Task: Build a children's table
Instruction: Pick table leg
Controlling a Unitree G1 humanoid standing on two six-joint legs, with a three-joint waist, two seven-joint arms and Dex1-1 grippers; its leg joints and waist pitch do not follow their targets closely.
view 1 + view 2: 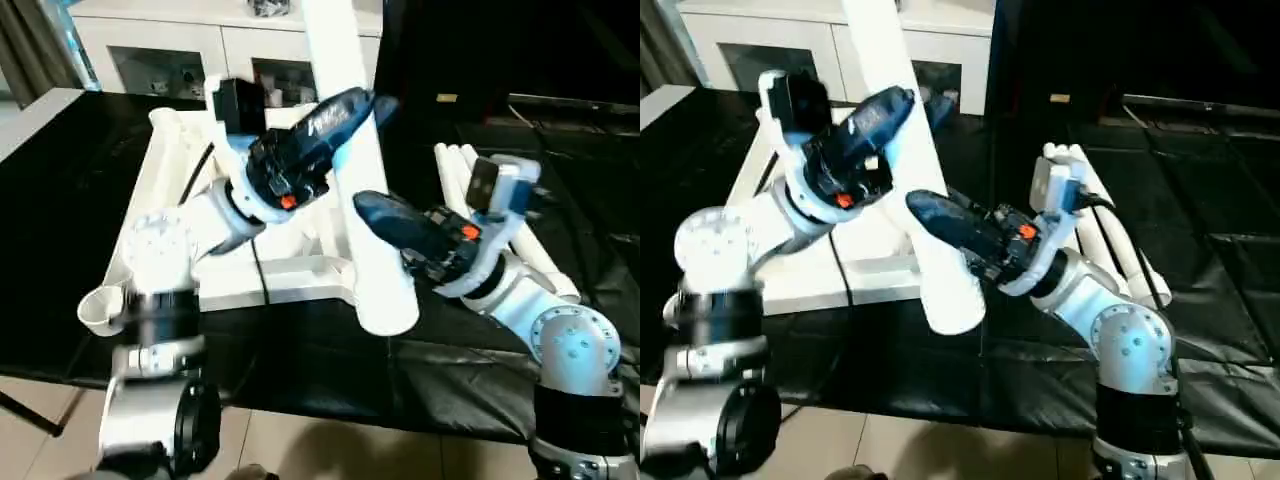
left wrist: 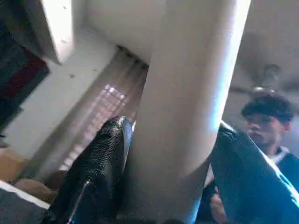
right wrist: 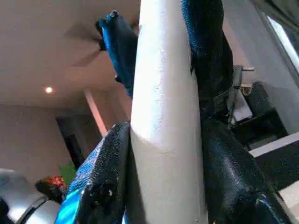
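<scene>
One leg (image 1: 350, 150), upright above your tabletop (image 1: 290, 275): right gripper (image 3: 163, 140) clamps it; left gripper (image 2: 168, 154) brackets it higher, contact seemingly partial.

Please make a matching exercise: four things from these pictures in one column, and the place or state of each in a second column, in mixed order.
Things:
1. held leg
2. right end effector
3. spare legs
4. tabletop

Places or states:
A. lying on the black surface, beside the right arm
B. lying underside up, behind the left arm
C. raised at a slant between both end effectors
D. clamped on the leg's lower part

Pairs: 1-C, 2-D, 3-A, 4-B
</scene>
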